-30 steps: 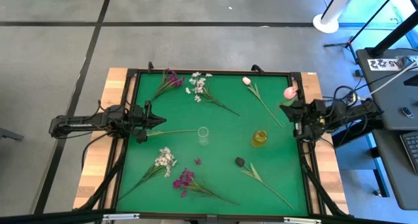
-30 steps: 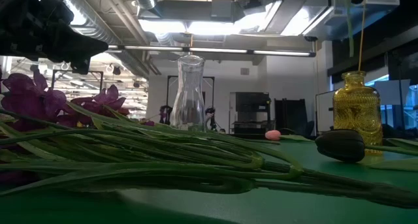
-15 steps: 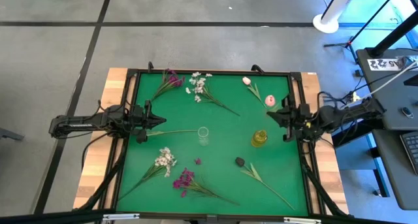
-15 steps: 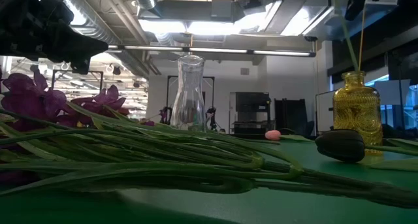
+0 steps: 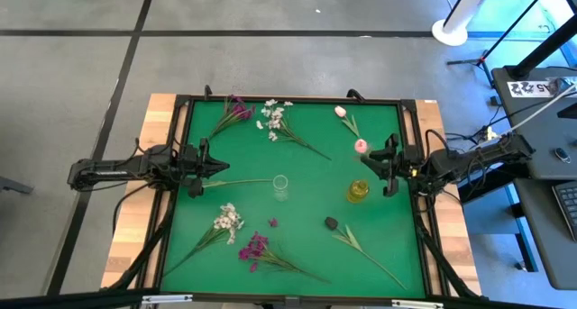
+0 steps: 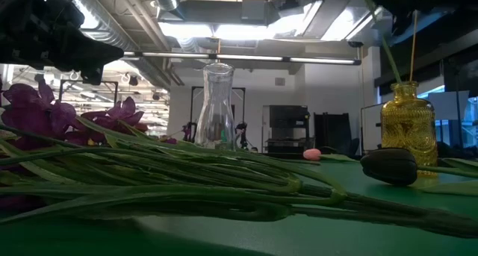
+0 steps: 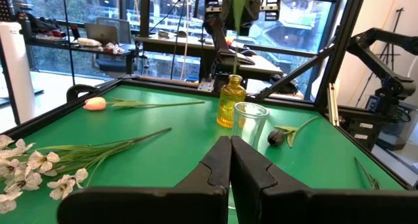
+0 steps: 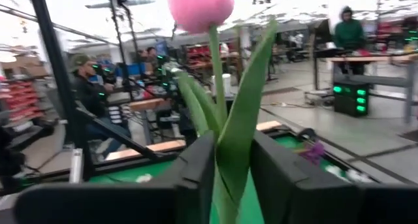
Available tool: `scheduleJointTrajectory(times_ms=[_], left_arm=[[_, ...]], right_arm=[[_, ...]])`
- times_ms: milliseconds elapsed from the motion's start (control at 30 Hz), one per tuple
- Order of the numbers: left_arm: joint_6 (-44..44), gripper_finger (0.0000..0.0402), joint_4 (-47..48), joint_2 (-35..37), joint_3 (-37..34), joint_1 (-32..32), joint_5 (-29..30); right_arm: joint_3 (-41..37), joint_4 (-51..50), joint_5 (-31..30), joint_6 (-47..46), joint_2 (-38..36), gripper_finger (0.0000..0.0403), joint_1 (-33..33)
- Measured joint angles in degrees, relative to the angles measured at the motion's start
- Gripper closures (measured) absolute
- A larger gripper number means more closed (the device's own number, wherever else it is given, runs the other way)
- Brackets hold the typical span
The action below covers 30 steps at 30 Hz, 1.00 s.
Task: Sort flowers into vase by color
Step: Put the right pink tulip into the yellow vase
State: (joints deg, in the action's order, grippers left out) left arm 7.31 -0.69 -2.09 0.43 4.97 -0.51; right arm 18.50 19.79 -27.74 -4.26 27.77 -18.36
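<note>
Green surface (image 5: 306,178) framed in black, set on wood, grey floor around it. Near the middle, a clear glass vase (image 5: 280,187) standing upright; to its right, well apart, a yellow glass vase (image 5: 358,191). Along the far edge: a purple spray (image 5: 233,108), a white spray (image 5: 275,118) and a pink tulip (image 5: 341,113) lying flat. Along the near side: a second white spray (image 5: 228,221), a second purple spray (image 5: 253,249), a loose purple floret (image 5: 272,222) and a dark bud (image 5: 331,222) on a long leafy stem. Beyond the surface, in the low view, a hall with bright ceiling lights, ducts and dark equipment; in the right wrist view, seated people at benches.

Left gripper (image 5: 216,168) held well above the surface at the left edge, level with the clear vase, jaws pressed together, a thin green stem (image 5: 242,182) lying below the tips.

Right gripper (image 5: 386,163) reaching in from the right edge, above and just beside the yellow vase, jaws pinching the stem and leaf of a second pink tulip (image 8: 200,7), bloom upright, stem angling down toward the yellow vase's neck.
</note>
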Motion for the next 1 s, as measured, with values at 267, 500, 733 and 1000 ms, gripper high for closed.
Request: scheduleJointTrajectory(times_ms=[267, 500, 733, 1000], left_arm=[[0.0, 0.0401, 0.0, 0.02, 0.0, -0.02, 0.0], [0.0, 0.0401, 0.0, 0.01, 0.01, 0.0, 0.0], [0.0, 0.0401, 0.0, 0.0, 0.0, -0.02, 0.0], [-0.53, 0.0401, -0.09, 0.0, 0.0, -0.01, -0.02]], right_arm=[[1.65, -6.81, 1.21, -0.36, -1.39, 0.0229, -0.01], [9.5, -17.9, 15.42, -5.73, -1.82, 0.0173, -0.03], [14.77, -21.42, 27.86, -7.93, -0.1, 0.0167, -0.05], [15.56, -34.04, 10.75, -8.84, 0.59, 0.0166, -0.01]])
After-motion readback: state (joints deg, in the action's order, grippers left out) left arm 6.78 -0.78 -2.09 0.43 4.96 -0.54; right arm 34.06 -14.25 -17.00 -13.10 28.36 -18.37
